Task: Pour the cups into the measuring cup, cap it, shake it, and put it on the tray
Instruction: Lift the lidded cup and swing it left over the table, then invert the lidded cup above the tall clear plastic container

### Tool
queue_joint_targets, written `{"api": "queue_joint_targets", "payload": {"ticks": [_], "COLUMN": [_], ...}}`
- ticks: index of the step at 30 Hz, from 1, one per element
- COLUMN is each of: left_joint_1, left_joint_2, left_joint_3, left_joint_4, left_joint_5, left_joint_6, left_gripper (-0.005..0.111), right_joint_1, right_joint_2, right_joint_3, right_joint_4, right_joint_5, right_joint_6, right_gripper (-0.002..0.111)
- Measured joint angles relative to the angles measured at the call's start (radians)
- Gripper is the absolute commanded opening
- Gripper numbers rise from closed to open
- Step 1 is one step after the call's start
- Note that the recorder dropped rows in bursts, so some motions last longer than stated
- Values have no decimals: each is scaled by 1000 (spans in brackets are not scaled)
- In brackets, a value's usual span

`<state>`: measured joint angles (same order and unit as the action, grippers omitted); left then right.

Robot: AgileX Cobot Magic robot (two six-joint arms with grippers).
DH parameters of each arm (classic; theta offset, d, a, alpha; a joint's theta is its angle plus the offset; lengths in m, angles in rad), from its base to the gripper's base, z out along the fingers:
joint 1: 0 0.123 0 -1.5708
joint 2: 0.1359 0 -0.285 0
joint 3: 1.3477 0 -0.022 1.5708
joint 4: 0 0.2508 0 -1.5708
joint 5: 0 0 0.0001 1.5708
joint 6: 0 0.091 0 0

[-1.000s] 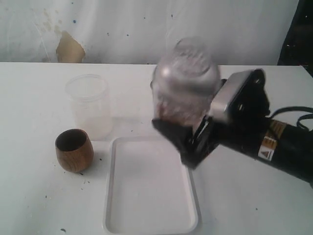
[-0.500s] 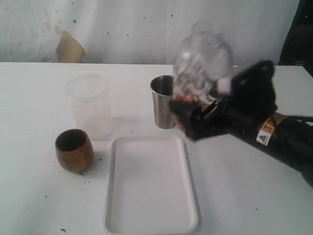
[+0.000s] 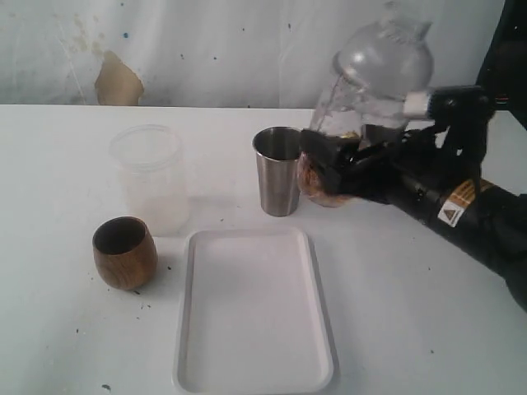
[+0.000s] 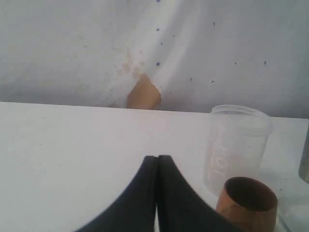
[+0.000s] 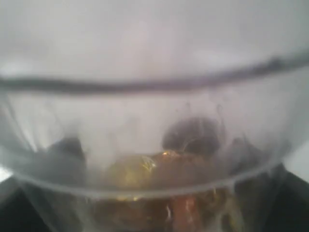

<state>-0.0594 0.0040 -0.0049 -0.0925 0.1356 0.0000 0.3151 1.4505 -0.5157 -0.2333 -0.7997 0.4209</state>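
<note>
Tilted measuring cup (image 3: 375,74) holds brownish pieces (image 5: 159,174), too blurred to identify.

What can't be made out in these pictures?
- Exterior view: the measuring cup in the right gripper is blurred; a lid cannot be told.
- Right wrist view: that cup fills the frame; its brown contents are a smear.
- Left wrist view: steel tumbler cut by the edge.
</note>
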Motion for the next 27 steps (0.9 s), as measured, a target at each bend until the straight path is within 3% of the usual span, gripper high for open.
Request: {"api": "queue_joint_targets", "payload": {"ticks": [2,9,14,27], "left_joint_1": [0,0,0,0], "left_joint_2": [0,0,0,0], "left_joint_3": [0,0,0,0], "left_joint_4": [0,0,0,0], "left_joint_5": [0,0,0,0], "left_joint_6": [0,0,0,0], "left_gripper": [0,0,0,0], "right_joint_1": [-7,16,29,190], "right_joint_2": [0,37,75,262], "right_joint_3": [-29,-284,-416,-783], "right_joint_4": [17,-102,-174,-321], "right_joint_5": [46,527,732,1260], "right_joint_6": [22,32,29,-91], "right_gripper": [0,0,0,0]}}
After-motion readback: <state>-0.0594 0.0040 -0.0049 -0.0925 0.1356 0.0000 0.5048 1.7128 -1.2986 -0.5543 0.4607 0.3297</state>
